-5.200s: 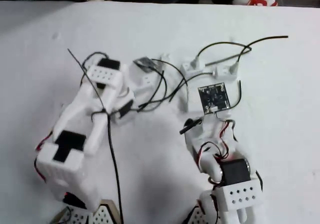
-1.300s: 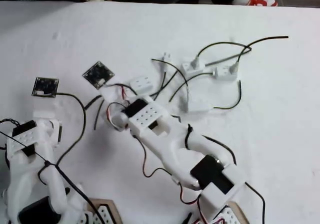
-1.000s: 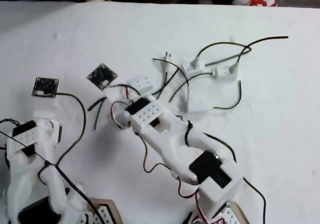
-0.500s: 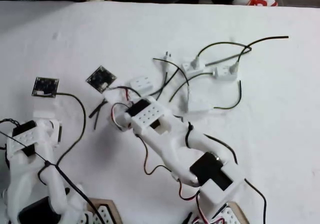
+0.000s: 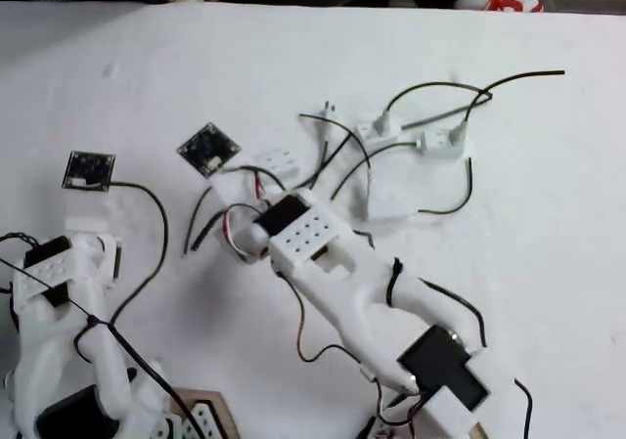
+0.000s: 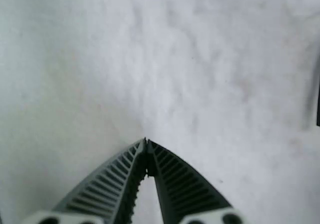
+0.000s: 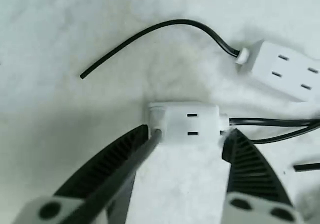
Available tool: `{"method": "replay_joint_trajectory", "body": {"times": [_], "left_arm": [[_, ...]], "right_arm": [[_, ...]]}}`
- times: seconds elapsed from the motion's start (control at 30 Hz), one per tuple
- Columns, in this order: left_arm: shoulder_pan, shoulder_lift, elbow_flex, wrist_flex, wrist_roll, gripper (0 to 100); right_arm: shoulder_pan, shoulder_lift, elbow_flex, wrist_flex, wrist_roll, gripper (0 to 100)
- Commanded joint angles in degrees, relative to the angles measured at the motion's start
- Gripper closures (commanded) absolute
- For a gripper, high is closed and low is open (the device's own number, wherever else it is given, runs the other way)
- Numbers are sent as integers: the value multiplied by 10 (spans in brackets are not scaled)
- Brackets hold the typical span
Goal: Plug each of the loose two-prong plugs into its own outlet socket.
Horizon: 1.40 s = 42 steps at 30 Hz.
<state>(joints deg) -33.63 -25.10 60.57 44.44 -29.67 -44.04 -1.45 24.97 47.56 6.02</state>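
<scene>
My right gripper point(image 7: 190, 134) has its jaws against the two ends of a small white outlet socket point(image 7: 190, 120) with two slots facing up. In the high view this gripper point(image 5: 235, 187) lies in the left part of the cable tangle. A second white socket block point(image 7: 287, 72) with a black cord lies just beyond it, also seen from above point(image 5: 277, 162). A loose two-prong plug point(image 5: 326, 112) on a black cord lies farther back. My left gripper point(image 6: 146, 143) is shut on nothing over bare table, at the table's left front point(image 5: 90, 226).
More white plugs and sockets point(image 5: 377, 128) point(image 5: 440, 141) point(image 5: 386, 207) sit among looping black cords at centre right. A loose black cord end point(image 7: 82, 76) lies beside the held socket. The table's far left and back are bare white cloth.
Five seconds ago the left arm was at the tangle and the right arm folded back; they have swapped. In the last half second the right arm drew slightly right and back.
</scene>
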Motion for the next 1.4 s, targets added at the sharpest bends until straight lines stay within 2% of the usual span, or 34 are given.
{"method": "replay_joint_trajectory", "body": {"times": [0.0,0.2,0.33,0.4,0.6,0.67,0.8,0.97,1.13,1.37], "left_arm": [[-2,-20,-2,-10,4,977],[-2,-19,-2,-10,4,977],[-2,-19,-2,-10,4,977],[-2,-19,-2,-10,4,977],[-2,-18,-2,-10,4,977],[-1,-18,-2,-10,4,977],[-1,-17,-2,-10,4,976],[-1,-17,-1,-10,4,976],[-1,-17,-1,-10,4,976],[-1,-17,-1,-10,4,976]], "right_arm": [[-4,-26,-3,0,-8,772],[-22,15,-2,-48,-8,837],[-9,27,-3,-71,11,991],[7,14,-2,-67,32,968],[64,-101,-5,-44,44,982],[84,-148,-5,-44,69,982],[144,-233,-6,-47,112,982],[264,-278,-10,-49,164,982],[388,-257,-35,-50,167,981],[486,-196,-55,-61,168,981]]}}
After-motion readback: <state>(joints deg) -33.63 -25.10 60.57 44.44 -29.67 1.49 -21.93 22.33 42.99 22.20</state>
